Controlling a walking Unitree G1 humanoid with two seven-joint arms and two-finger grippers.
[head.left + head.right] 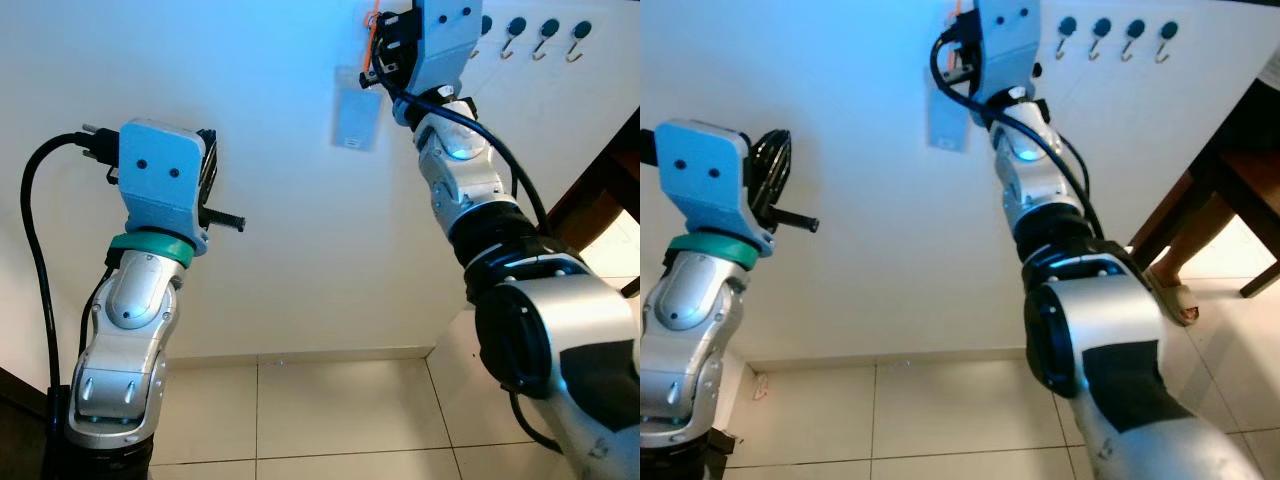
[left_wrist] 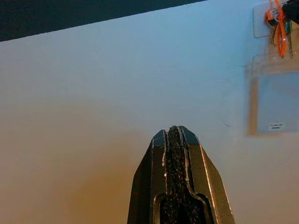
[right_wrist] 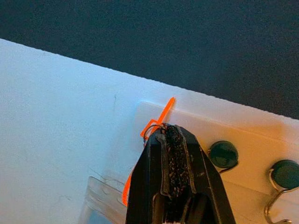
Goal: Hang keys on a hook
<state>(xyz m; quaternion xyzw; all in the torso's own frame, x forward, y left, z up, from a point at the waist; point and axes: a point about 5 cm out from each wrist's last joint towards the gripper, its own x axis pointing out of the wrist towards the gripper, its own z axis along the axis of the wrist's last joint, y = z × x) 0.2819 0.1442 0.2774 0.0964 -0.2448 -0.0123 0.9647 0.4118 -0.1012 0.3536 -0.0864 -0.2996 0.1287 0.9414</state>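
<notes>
A white hook rack (image 3: 252, 140) with dark round knobs is fixed high on the wall, and its free hooks (image 1: 549, 30) run off to the right. My right gripper (image 3: 169, 133) is raised to the rack's left end, shut on the ring of the keys (image 2: 273, 18). An orange strap (image 3: 161, 116) sticks out at its tip. A clear badge holder (image 1: 355, 108) dangles from the keys against the wall. My left gripper (image 2: 174, 133) is held up lower and to the left, shut on nothing and pointing at the bare wall.
The white wall (image 1: 290, 250) meets a tiled floor (image 1: 330, 410) below. At the right stands dark wooden furniture (image 1: 1200, 200), with a person's sandalled foot (image 1: 1170, 295) beside its leg.
</notes>
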